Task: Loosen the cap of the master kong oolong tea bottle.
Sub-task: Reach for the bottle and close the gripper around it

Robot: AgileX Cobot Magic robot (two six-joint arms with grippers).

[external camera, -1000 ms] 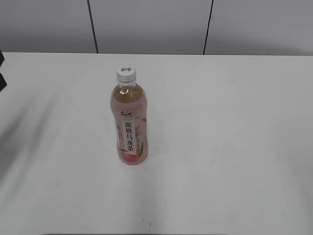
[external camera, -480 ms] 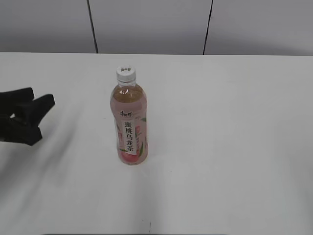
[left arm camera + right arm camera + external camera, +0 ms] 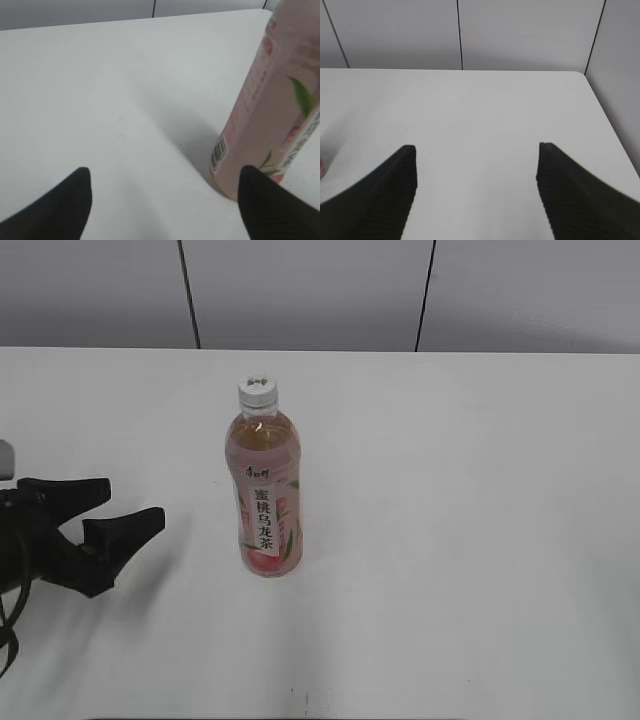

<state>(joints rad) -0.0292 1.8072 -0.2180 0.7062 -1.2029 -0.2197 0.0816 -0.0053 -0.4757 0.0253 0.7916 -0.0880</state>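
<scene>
Master kong oolong tea bottle [image 3: 263, 490], slim clear plastic with pink label, stands upright on the white table [image 3: 480, 490], its small white screw cap [image 3: 257, 390] untouched. Approach step: the left gripper [image 3: 125, 508], jaws apart, sits near its base and next must clamp the body; the right gripper [image 3: 475, 165], jaws apart, holds nothing.

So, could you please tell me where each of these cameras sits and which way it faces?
Exterior: raised, slanting down at the table and upright bottle with cap; left gripper shows.
Left wrist: low behind open fingers, facing the bottle's base; shares the bottle with exterior.
Right wrist: behind the open right gripper, facing bare table and wall.
</scene>
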